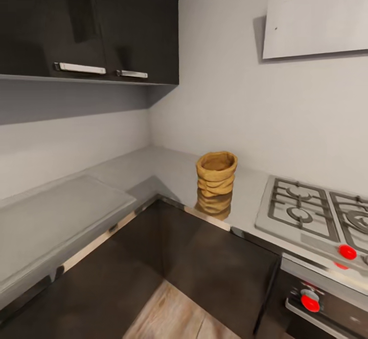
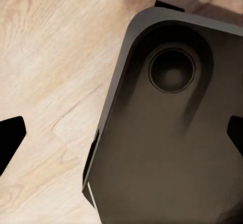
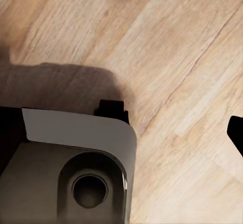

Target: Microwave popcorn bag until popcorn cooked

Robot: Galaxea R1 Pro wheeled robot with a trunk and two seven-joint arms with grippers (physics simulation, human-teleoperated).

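Note:
The popcorn bag (image 1: pixel 216 173), a tan-brown wrinkled sack with a thick rolled rim, stands upright on the grey glossy countertop (image 1: pixel 168 168) near the inner corner, mirrored in the surface. Its mouth faces up; the popcorn inside is hidden. The microwave is out of view. In the left wrist view my left gripper (image 2: pixel 121 140) is open, its dark fingertips (image 2: pixel 11 140) spread wide over the wooden floor (image 2: pixel 45 57) and my own dark base (image 2: pixel 172 143). My right gripper (image 3: pixel 121 133) also hangs open above the floor, one fingertip (image 3: pixel 237 133) at the frame's edge. Both are far from the bag.
A gas hob (image 1: pixel 312 209) with red knobs lies right of the bag, above a dark oven (image 1: pixel 310 302). Dark upper cabinets (image 1: pixel 92 27) hang over the left run, where a raised grey slab (image 1: pixel 56 216) sits. Dark lower cabinets (image 1: pixel 204 262) wrap the corner around wooden flooring (image 1: pixel 174 313).

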